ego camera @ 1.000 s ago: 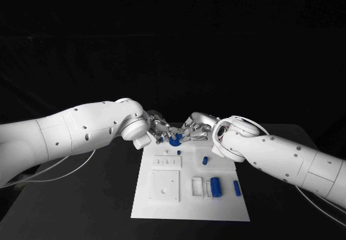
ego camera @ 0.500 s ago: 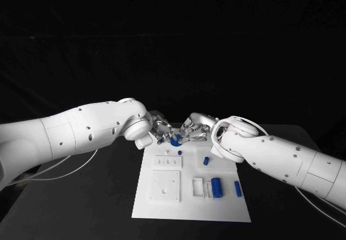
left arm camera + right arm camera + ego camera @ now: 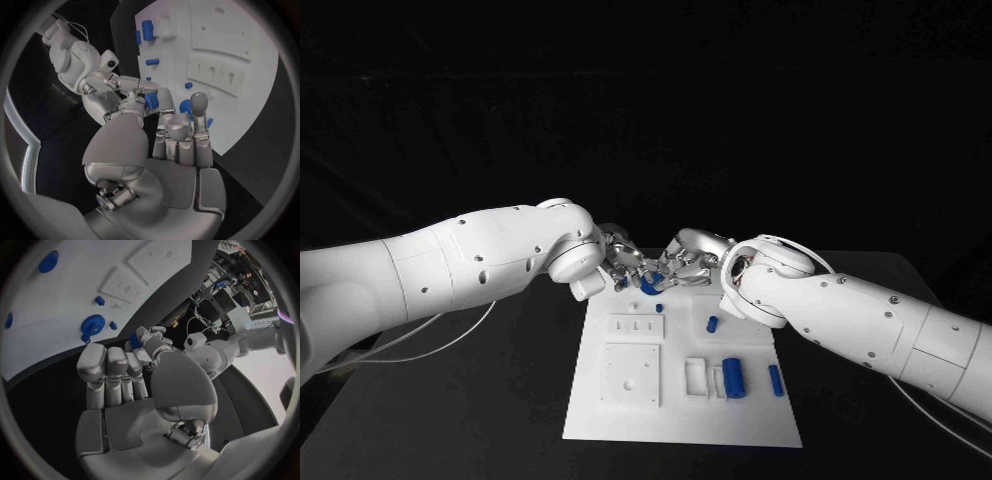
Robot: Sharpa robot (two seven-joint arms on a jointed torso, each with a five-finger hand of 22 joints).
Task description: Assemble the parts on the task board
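Observation:
At the far end of the white task board (image 3: pixel 678 420) my left hand (image 3: pixel 617 264) and right hand (image 3: pixel 687 258) meet fingertip to fingertip. A small blue part (image 3: pixel 651 285) sits between them, well above the board, and both hands' fingertips pinch it. The left wrist view shows this part (image 3: pixel 152 100) between my left thumb and the right hand's fingers (image 3: pixel 142 86). A round blue piece (image 3: pixel 92 325) lies on the board below my right fingertips (image 3: pixel 94 354).
Lying on the near half of the board are a thick blue cylinder (image 3: pixel 731 374), a thin blue pin (image 3: pixel 773 376) and a short blue piece (image 3: pixel 713 322). Two white raised blocks (image 3: pixel 632 370) (image 3: pixel 635 323) occupy its left side. Cables (image 3: pixel 408 345) trail on the table at the left.
Both hands stay pressed together at the far end of the board. The blue part between them has hardly moved.

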